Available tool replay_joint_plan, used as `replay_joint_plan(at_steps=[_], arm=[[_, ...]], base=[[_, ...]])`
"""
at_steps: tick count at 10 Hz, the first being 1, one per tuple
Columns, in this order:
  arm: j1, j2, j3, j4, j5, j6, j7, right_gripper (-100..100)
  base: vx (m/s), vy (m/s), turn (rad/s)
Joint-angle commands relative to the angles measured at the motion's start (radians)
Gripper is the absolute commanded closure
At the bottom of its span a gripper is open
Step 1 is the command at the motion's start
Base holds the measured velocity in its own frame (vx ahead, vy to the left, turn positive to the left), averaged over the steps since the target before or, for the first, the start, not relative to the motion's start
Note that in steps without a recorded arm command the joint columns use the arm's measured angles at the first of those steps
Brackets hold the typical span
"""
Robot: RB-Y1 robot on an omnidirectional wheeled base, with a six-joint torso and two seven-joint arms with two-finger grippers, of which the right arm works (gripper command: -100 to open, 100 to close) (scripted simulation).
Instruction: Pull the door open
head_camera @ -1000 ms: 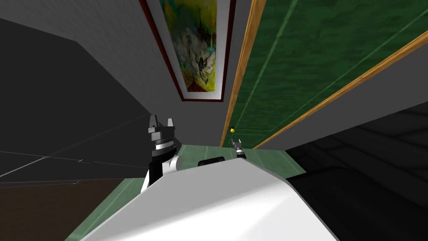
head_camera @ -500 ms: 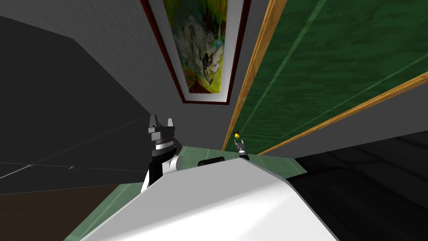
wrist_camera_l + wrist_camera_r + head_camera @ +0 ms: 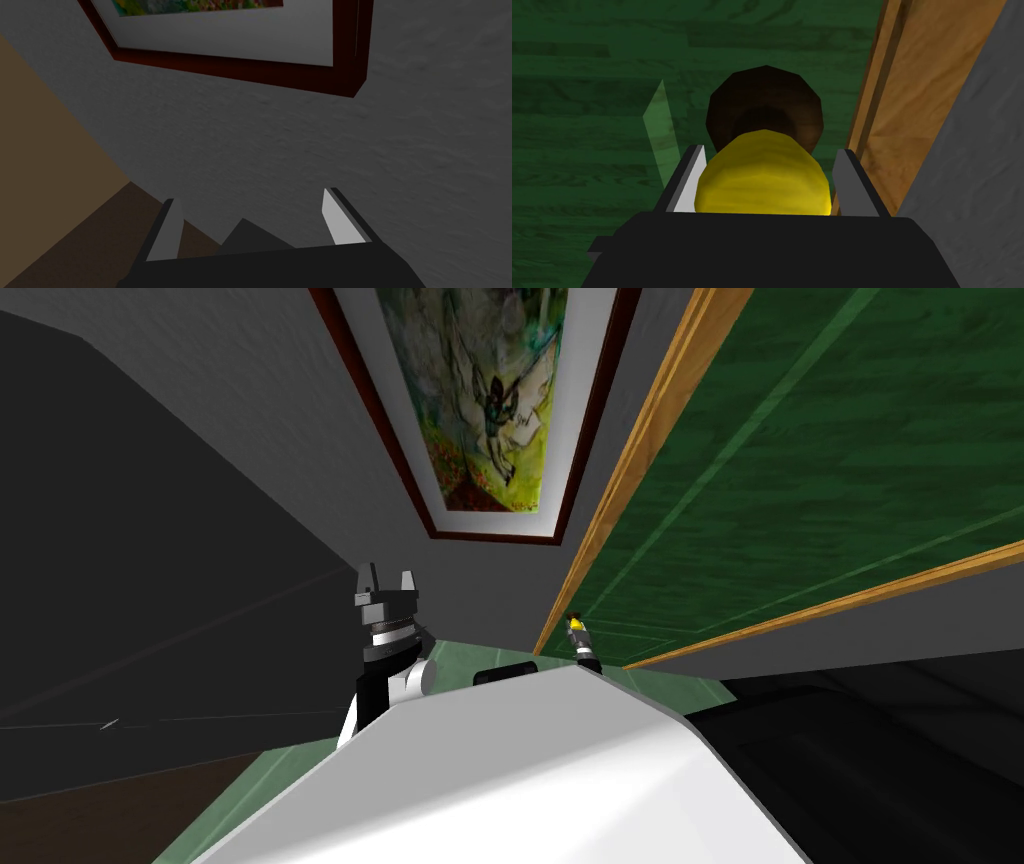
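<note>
Pale green floor strip (image 3: 670, 680) along foot of door. Left gripper (image 3: 386, 580) up before grey textured wall (image 3: 280, 408); fingers (image 3: 167, 232) spread, nothing between. Right gripper (image 3: 768, 155) on round yellow knob (image 3: 764, 177); blades open at its two sides. Knob sits on dark brown round base plate (image 3: 764, 100), at edge of dark green wood-grain door (image 3: 800, 438), just beside light wooden door frame (image 3: 640, 468). Farther, on wall: painting in dark red frame (image 3: 480, 408). Count: 1 door, 1 knob, 1 base plate, 1 painting, 2 grippers.
</note>
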Motion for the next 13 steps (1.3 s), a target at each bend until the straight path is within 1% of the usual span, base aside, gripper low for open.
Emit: replay_joint_plan(at_steps=[1,5,6,8,13], arm=[[0.001,0.004,0.004,-0.001,0.002,0.001,0.001,100],[0.001,0.004,0.004,-0.001,0.002,0.001,0.001,100],[0.001,0.001,0.004,0.002,-0.003,0.004,-0.036,100],[-0.001,0.001,0.006,0.003,-0.006,0.004,-0.062,100],[-0.006,-0.002,0.013,0.006,-0.020,0.004,-0.189,100]], base=[[-0.032,-0.013,-0.007],[-0.014,0.001,0.004],[-0.013,-0.005,0.021],[-0.020,-0.008,0.013],[-0.024,-0.006,0.021]])
